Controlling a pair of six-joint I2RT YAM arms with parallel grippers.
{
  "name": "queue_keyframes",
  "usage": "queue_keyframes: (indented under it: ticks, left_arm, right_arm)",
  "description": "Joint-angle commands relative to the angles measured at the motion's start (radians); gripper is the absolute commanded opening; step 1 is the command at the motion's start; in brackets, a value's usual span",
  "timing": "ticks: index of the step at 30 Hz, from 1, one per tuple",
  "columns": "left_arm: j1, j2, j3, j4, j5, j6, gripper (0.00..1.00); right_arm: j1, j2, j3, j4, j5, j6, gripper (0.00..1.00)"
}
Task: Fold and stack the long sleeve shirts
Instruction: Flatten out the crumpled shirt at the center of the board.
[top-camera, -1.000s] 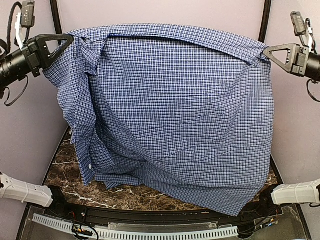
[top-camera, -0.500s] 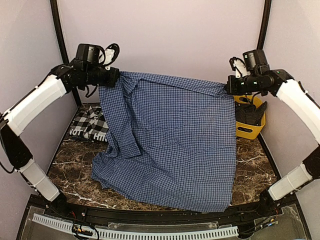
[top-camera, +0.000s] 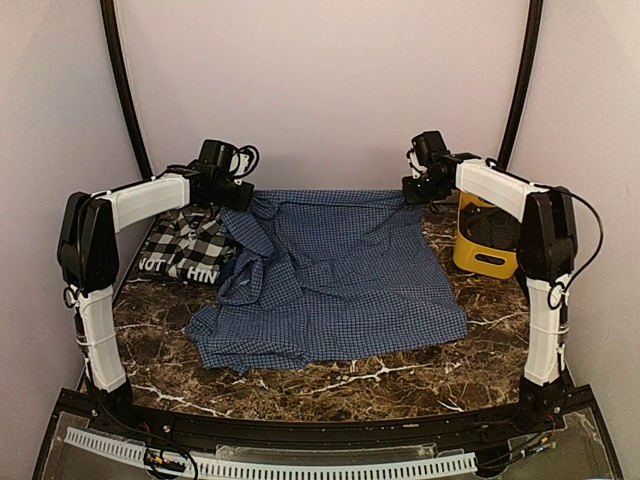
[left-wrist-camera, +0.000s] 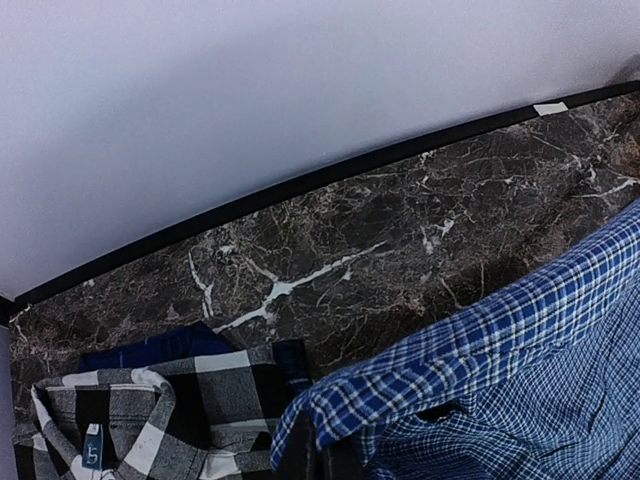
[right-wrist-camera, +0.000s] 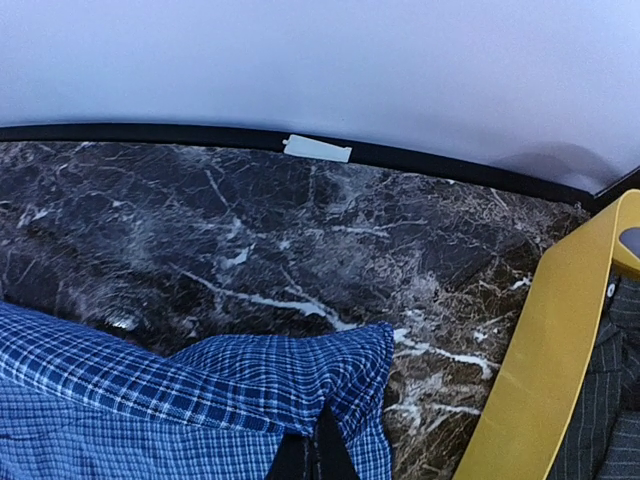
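Left gripper (top-camera: 243, 196): fingers pressed together, pinching the far-left corner of the blue check shirt (top-camera: 340, 275). In the wrist view a band of its edge rolls over the fingertips (left-wrist-camera: 318, 462).
Right gripper (top-camera: 412, 190): also closed, pinching the shirt's far-right corner. The cloth peaks up into the jaws at the bottom of the wrist view.
Arms: both reach to the far side of the marble table (top-camera: 350, 385) and sit low over it.
Blue check shirt: lies mid-table. Its right part is fairly flat. Its left side is heaped in loose folds from the left gripper down to the near-left hem.
Plaid shirt (top-camera: 188, 250): black-and-white, folded, at the far left. The blue heap lies right against it; whether they overlap, I cannot tell.
Yellow bin (top-camera: 478, 262): far right, with dark cloth inside, just beside the right gripper.
Step (judged): laying the blue shirt out flat. No fold is made in it yet, but the plaid shirt is already stacked on a dark blue one.
Risk 1: letting go now would leave the left heap in place, and any fold over those wrinkles would come out crooked.
Risk 2: pulling the left corner outward to smooth it could drag the plaid shirt along where the cloths meet.
Risk 3: stretching to the right brings the wrist against the bin, which could shift or snag the corner on its rim.
Risk 4: both pinches hold only an edge, so a hard tug against cloth resting on the table could slip a corner free.
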Motion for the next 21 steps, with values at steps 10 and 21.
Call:
queue_keyframes:
  ticks: [10,21]
  left_arm:
    - [0.019,0.199,0.29,0.192,-0.219,0.072,0.23]
    - [0.026,0.16,0.392,0.016,-0.318,-0.077,0.91]
  right_arm:
    - [-0.018,0.187,0.296,0.034,0.219,-0.051,0.22]
    - [0.017,-0.072,-0.072,0.161,0.061,-0.013,0.72]
